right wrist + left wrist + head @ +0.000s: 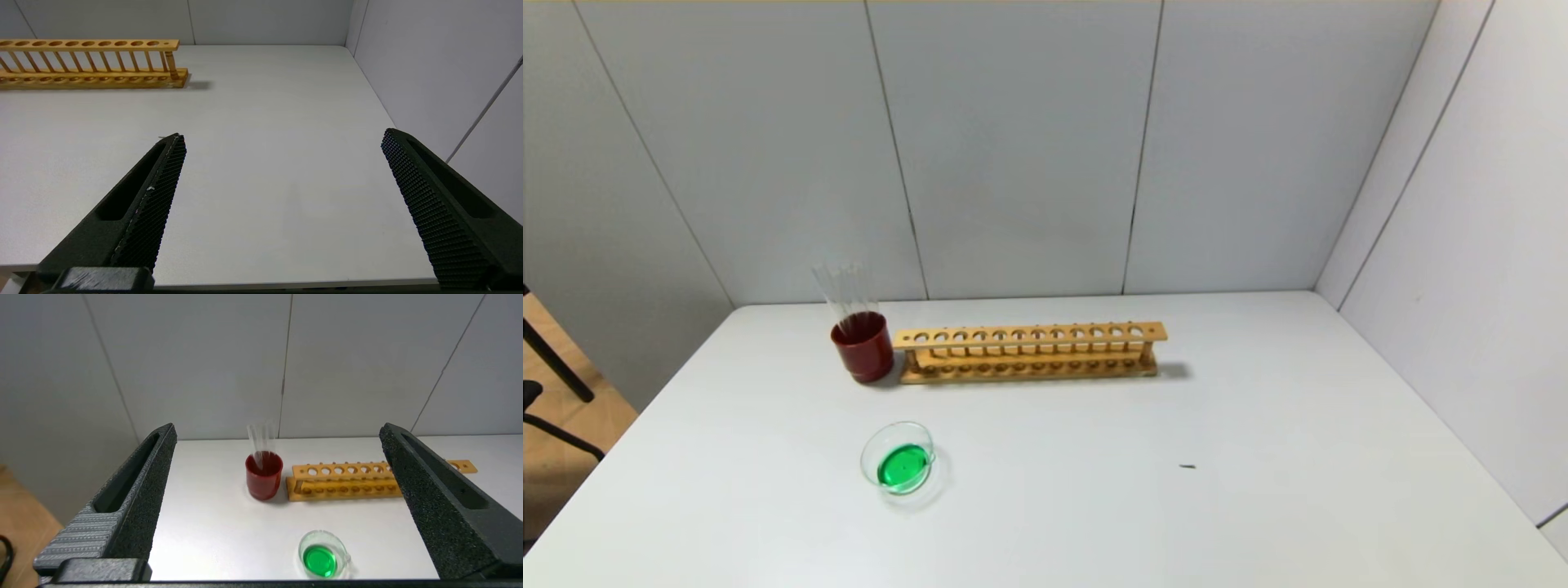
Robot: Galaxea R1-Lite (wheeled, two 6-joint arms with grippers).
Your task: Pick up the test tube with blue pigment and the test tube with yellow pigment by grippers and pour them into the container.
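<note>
The container point(900, 458), a small clear glass dish, holds green liquid and sits on the white table near its front left; it also shows in the left wrist view point(322, 555). No tube with blue or yellow liquid is in view. Colourless tubes point(845, 294) stand in the dark red cup point(863, 347), also seen in the left wrist view point(264, 475). Neither gripper shows in the head view. My left gripper point(278, 435) is open and empty, back from the dish and cup. My right gripper point(282, 136) is open and empty above the table's front right.
An empty wooden tube rack point(1029, 351) stands right of the red cup, also in the left wrist view point(347, 482) and the right wrist view point(90, 63). A small dark speck point(1187, 466) lies on the table. Grey walls close the back and right.
</note>
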